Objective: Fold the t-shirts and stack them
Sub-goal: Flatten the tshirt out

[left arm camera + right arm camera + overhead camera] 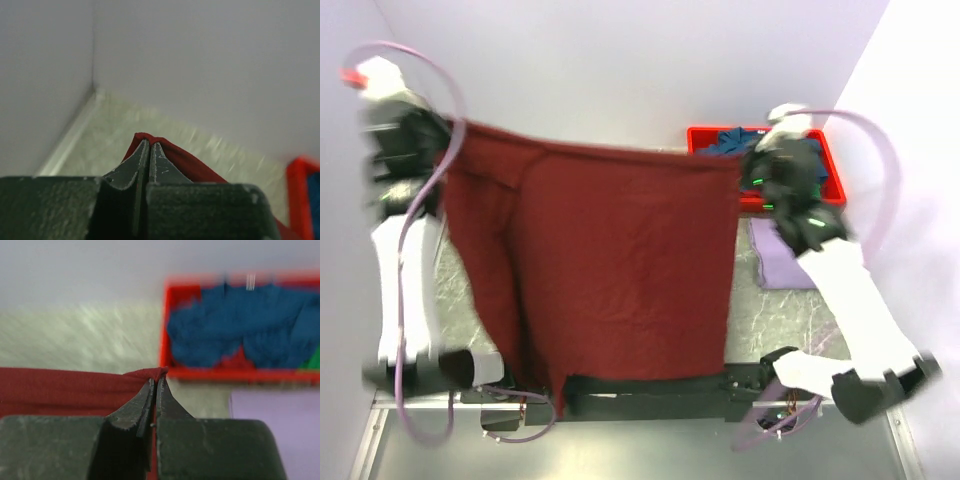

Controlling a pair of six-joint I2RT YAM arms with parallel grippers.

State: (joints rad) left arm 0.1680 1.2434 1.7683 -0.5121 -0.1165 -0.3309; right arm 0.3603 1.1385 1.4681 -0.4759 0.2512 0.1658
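The dark maroon t-shirt (610,260) hangs spread between both arms above the table, its top edge taut, its lower edge down near the arm bases. My left gripper (448,132) is shut on its upper left corner (165,150), fingertips (150,145) pinched together. My right gripper (745,165) is shut on the upper right corner (75,385), fingertips (155,382) closed on the hem. A pale lavender t-shirt (782,255) lies flat on the table at right (280,420). Teal-blue t-shirts (732,140) lie crumpled in the red bin (240,325).
The red plastic bin (830,165) stands at the back right against the wall (167,340). The marbled grey table (770,320) shows beside the hanging shirt. White walls close in the back and left (60,75).
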